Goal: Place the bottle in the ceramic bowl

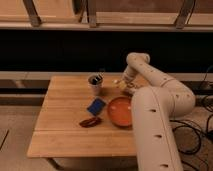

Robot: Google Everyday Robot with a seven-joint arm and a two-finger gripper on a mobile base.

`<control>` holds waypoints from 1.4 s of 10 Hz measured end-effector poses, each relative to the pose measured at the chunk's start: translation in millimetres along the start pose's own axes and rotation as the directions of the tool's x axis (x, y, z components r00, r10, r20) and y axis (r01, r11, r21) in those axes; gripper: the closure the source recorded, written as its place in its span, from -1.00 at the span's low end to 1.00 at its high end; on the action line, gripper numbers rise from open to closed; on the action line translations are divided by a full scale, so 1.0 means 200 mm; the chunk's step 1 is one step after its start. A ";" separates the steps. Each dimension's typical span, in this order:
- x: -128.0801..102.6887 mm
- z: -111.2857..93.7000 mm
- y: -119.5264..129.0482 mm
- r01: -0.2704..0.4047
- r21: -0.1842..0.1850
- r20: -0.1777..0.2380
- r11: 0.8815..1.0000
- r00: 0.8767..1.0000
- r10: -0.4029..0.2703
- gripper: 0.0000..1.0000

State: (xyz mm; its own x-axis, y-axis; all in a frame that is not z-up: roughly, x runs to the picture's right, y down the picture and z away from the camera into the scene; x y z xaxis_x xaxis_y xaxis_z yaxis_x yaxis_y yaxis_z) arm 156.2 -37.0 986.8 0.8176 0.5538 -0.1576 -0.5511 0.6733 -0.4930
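The glossy orange ceramic bowl sits on the wooden table, right of centre. My gripper hangs just beyond the bowl's far rim, at the end of the white arm that curves in from the right. A small pale shape at the gripper looks like the bottle. I cannot tell if it is held or standing on the table.
A grey cup with dark items stands at the back, left of the gripper. A blue packet and a dark red item lie left of the bowl. My arm's large white link covers the table's right side.
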 end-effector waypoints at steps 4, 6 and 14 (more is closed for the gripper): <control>0.02 -0.36 0.04 -0.016 0.112 -0.084 0.994 0.996 0.025 1.00; -0.02 -0.37 0.26 -0.028 0.077 -0.118 0.997 0.992 0.037 1.00; 0.40 -0.51 0.90 -0.320 0.116 -0.322 0.940 0.883 0.341 1.00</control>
State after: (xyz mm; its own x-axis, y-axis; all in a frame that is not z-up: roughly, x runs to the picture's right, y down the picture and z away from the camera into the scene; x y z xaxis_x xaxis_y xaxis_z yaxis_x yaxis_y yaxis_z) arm 138.8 78.5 798.2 0.5883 0.5611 -0.5823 -0.7994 0.5121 -0.3142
